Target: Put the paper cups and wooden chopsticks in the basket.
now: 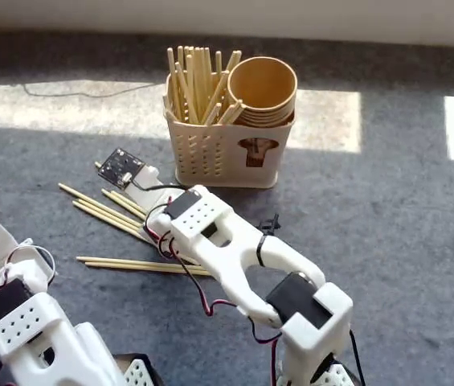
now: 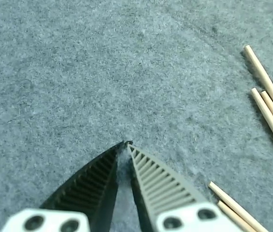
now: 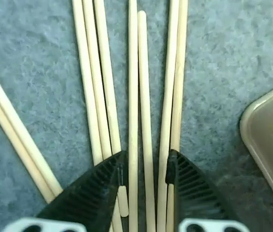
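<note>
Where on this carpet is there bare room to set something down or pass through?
Free: the carpet on the far side of the basket from the loose chopsticks, and the sunlit patch behind those sticks. Crowded: in front of the basket, where the sticks lie fanned under the right hand.

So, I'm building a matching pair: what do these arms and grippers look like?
The right arm and left arm have white shells with perforated panels, black motors, red and black wires. The left gripper and right gripper have ribbed, pointed fingers, all dark except one on the left gripper that looks light grey.
</note>
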Robot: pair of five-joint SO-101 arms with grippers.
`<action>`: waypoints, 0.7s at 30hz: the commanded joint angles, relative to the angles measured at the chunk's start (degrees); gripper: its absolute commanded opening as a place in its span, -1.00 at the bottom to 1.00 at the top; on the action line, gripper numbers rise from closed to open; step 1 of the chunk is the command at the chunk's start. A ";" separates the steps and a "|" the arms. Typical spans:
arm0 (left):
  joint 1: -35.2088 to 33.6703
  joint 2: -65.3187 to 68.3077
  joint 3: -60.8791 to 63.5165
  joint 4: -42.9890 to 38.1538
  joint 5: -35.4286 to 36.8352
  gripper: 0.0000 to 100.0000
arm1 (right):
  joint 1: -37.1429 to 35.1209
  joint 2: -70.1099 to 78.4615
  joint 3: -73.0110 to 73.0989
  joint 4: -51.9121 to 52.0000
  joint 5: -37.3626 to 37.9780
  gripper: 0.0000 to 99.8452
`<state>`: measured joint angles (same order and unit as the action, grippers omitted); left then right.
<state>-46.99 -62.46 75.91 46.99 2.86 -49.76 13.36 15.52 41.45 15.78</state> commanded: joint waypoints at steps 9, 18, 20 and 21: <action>-0.40 -1.27 -0.75 -1.14 0.00 -0.99 | 2.42 5.23 -5.85 -1.10 0.79 -0.83; -0.40 -1.27 -0.75 -1.14 0.00 -0.99 | 2.07 5.23 -6.11 8.66 0.88 -0.99; -0.40 -1.27 -0.75 -1.14 0.00 -0.99 | 2.07 5.23 -6.20 11.30 0.88 -0.99; -0.40 -1.27 -0.75 -1.14 0.00 -0.99 | 2.07 5.23 -6.20 11.91 0.88 -0.99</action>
<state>-46.99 -62.46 75.91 46.99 2.86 -47.74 19.25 9.98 49.54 16.04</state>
